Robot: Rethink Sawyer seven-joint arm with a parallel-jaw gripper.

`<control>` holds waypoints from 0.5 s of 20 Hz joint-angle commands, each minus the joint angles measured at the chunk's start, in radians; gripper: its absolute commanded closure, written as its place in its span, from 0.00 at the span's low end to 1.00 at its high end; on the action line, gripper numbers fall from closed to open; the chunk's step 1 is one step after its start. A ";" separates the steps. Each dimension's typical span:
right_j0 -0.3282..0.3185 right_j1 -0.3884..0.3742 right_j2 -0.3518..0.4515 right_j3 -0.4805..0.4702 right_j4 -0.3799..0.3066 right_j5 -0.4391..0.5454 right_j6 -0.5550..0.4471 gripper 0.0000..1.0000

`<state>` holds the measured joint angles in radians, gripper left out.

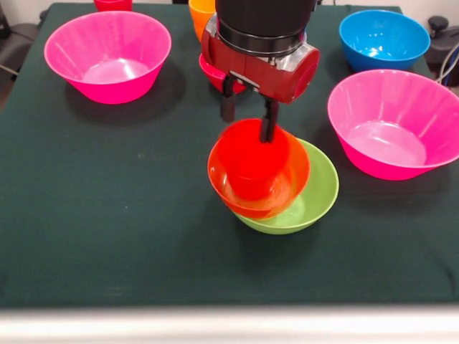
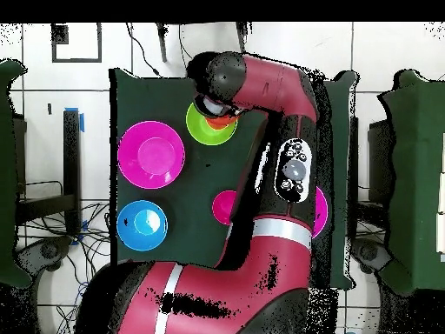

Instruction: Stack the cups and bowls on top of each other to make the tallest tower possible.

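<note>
My gripper [image 1: 247,129] hangs over the table's middle, its jaws astride the far rim of the small orange bowl [image 1: 258,175]. The bowl is tilted with its opening toward the camera, blurred, and sits partly over the lime-green bowl [image 1: 312,197]. A darker red-orange round form shows inside it; I cannot tell whether that is its flat bottom or a cup. No yellow cup shows. In the overhead view the arm's wrist covers the gripper, and only a bit of the orange bowl [image 2: 221,123] shows on the green bowl [image 2: 202,126].
Large pink bowls stand at the left [image 1: 107,54] and right [image 1: 394,122]. A blue bowl [image 1: 384,36] is at the far right. A crimson bowl [image 1: 210,74] and an orange cup [image 1: 201,14] are behind the gripper, and a red cup [image 1: 112,3] is at the top edge.
</note>
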<state>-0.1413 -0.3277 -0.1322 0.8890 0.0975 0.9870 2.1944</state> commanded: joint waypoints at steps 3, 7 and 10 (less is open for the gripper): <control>0.034 0.030 0.062 0.049 -0.051 0.066 -0.024 0.00; 0.054 0.049 0.059 0.010 -0.054 0.076 -0.005 0.00; 0.069 0.072 0.060 -0.038 -0.051 0.101 0.009 0.00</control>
<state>-0.1129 -0.3228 -0.1324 0.8759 0.0942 0.9874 2.1944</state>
